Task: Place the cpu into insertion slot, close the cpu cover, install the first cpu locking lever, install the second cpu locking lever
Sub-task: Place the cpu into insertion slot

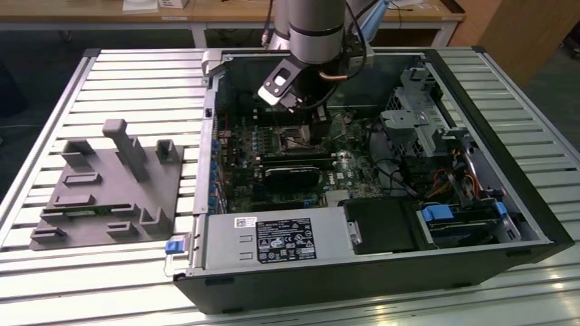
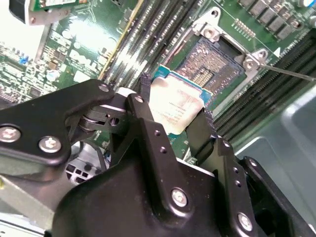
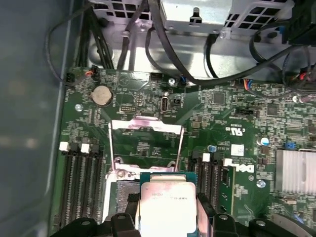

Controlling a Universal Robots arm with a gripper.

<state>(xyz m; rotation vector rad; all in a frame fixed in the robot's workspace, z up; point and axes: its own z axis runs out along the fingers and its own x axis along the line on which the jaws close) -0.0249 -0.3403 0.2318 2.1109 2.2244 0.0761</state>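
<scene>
Up close, black tool (image 2: 174, 109) pinching cpu (image 2: 173, 98) by opposite edges, partly over bare insertion slot (image 2: 215, 64). Beyond, cpu cover (image 3: 145, 129) flipped up. Flanked by memory slots (image 2: 148, 29). Grey fixture (image 1: 109, 190) on desk (image 1: 136, 75), the exterior view's left.

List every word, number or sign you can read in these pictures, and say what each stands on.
Only one reads surely enough to quote.
The cpu, gripped in the pincer: faint print on its metal top, too small to read.
Black-and-white label on the metal box: print and symbols, too small.
Green circuit board: "DELL" in white; other white markings and a small white sticker, too small.
</scene>
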